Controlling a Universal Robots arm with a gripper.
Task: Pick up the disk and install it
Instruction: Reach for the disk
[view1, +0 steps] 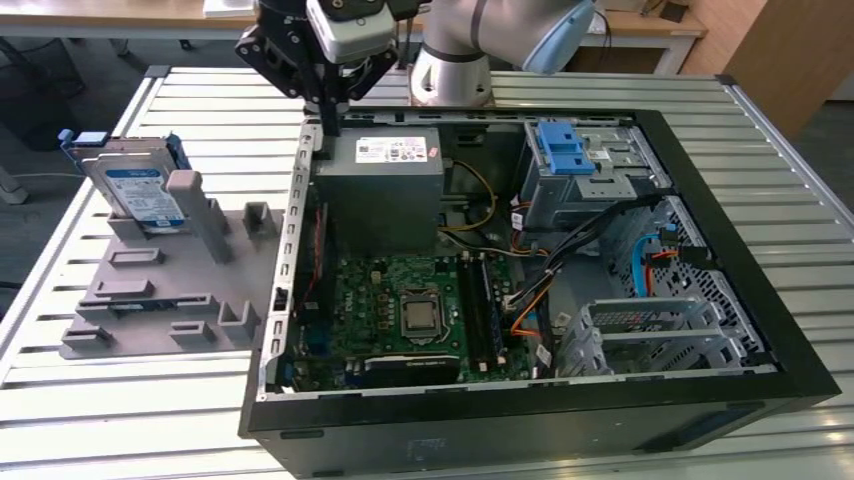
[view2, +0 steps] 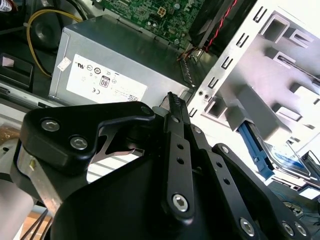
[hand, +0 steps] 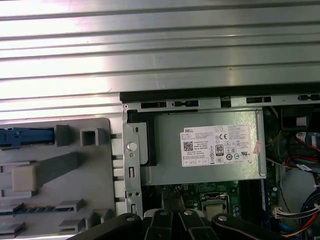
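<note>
Exterior view: closed jaws over case edge (view1: 299, 220), disk (view1: 138, 190) well apart

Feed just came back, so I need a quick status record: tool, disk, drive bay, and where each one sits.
tool: shut, empty, over the computer case edge beside the power supply
disk: upright in the grey fixture, at the exterior view's left of the case, apart from the tool
drive bay: inside the case, blue latch on top
progress: disk not yet picked up
</note>
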